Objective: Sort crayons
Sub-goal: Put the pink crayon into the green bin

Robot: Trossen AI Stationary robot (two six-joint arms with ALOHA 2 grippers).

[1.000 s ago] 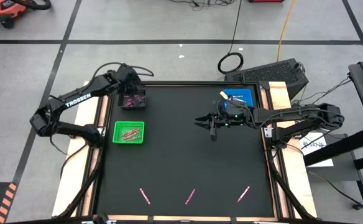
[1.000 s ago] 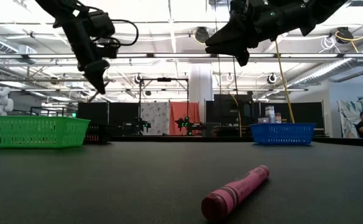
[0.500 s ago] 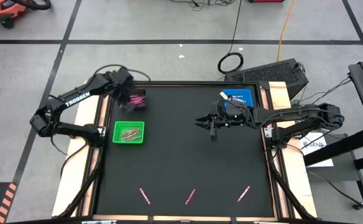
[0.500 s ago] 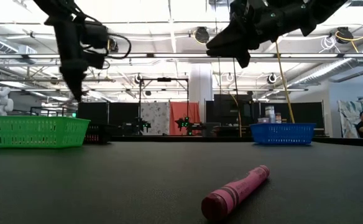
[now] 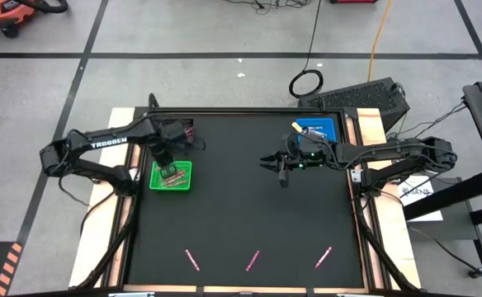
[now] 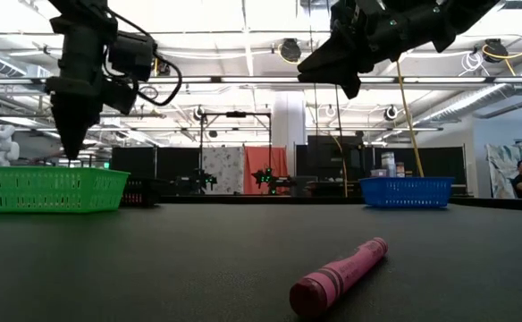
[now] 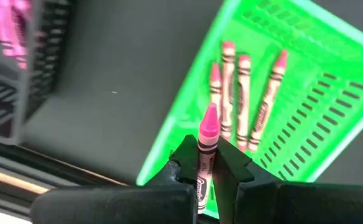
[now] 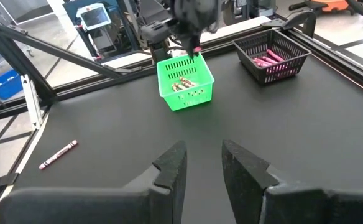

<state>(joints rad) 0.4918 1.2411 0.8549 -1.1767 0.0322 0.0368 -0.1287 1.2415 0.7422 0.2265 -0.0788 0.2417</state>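
Note:
My left gripper [image 5: 166,164] points straight down over the green tray [image 5: 172,183] at the table's left, shut on a pink crayon [image 7: 207,127]. Several crayons [image 7: 242,93] lie in that tray. Beyond it, toward the far edge, a black tray [image 7: 35,68] holds pink crayons [image 7: 4,25]. My right gripper [image 5: 267,162] hangs open in mid-air over the table's middle, nothing between its fingers [image 8: 172,165]. Three pink crayons lie on the mat by the near edge: [image 5: 191,260], [image 5: 252,261], [image 5: 323,256]. My left gripper pinches the crayon's paper-wrapped body [image 7: 203,158] between its two fingers, which come from above and point down. The crayon lies along the fingers, its pointed tip [image 7: 209,112] sticking out below the fingertips. It hangs upright, clear of the green tray beneath it.
A blue tray [image 5: 316,129] stands at the far right, behind my right arm. The black mat between the trays and the near-edge crayons is bare. One near-edge crayon [image 6: 340,273] lies close before the low camera.
My left gripper has swung from above the black tray toward the near edge and stands over the green tray. It has sunk a little and tipped from a slant to pointing straight down, staying shut on the pink crayon.

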